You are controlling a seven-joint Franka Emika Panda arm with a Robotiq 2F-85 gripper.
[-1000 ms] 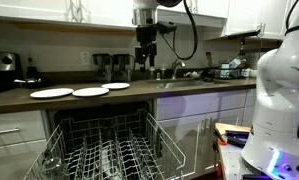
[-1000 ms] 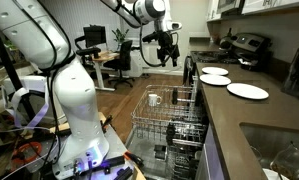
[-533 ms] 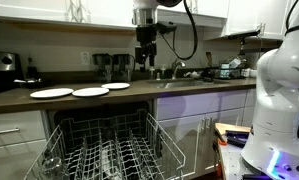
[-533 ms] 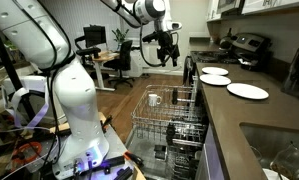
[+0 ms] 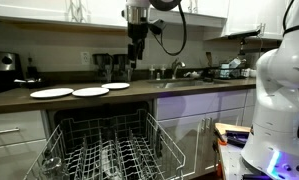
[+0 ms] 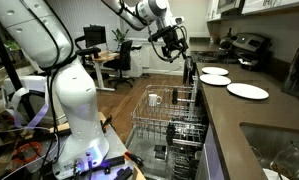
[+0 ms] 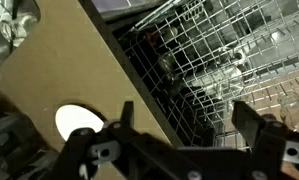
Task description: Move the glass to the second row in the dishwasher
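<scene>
My gripper [image 5: 136,52] hangs high over the counter, well above the dishwasher [image 5: 109,118]. It also shows in an exterior view, gripper [image 6: 174,45], up over the rack's far side. In the wrist view the gripper [image 7: 187,125] is open: both dark fingers [image 7: 251,118] stand wide apart with nothing between them. The silver wire rack [image 6: 169,120] is pulled out below the counter. A small pale glass [image 6: 155,99] stands upright in the rack's upper near corner. The wrist view looks down into the rack [image 7: 214,60].
Three white plates [image 5: 51,93] [image 5: 90,92] [image 5: 116,86] lie on the dark counter [image 5: 189,95] above the dishwasher. One plate [image 7: 77,122] shows in the wrist view. A sink [image 6: 279,150] and white cabinets flank the dishwasher. The robot's white base [image 6: 74,110] stands beside the rack.
The gripper has swung sideways along the counter and turned about its wrist, staying at about the same height. It stays open. Nothing in the rack has moved.
</scene>
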